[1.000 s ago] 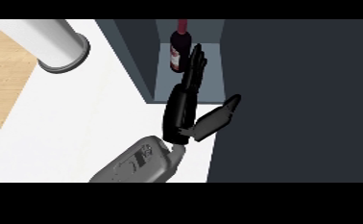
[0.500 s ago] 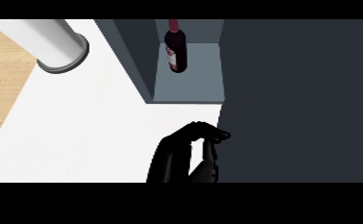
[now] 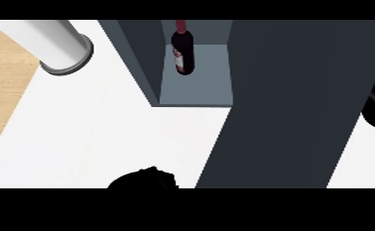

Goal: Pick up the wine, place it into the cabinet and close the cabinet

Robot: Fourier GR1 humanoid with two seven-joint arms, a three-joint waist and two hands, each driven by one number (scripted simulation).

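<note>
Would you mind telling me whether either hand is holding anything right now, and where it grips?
Nothing is held. The wine bottle stands alone inside the cabinet, untouched. One hand shows only at the lower edge, the other at the right edge.

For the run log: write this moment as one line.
wine: upright inside cabinet | cabinet door: open | one hand: low at bottom edge, holding nothing | close step: not yet done

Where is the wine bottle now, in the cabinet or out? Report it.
In. The wine bottle stands upright on the cabinet floor, between its walls, with no hand on it. The cabinet door is not yet shut.
</note>
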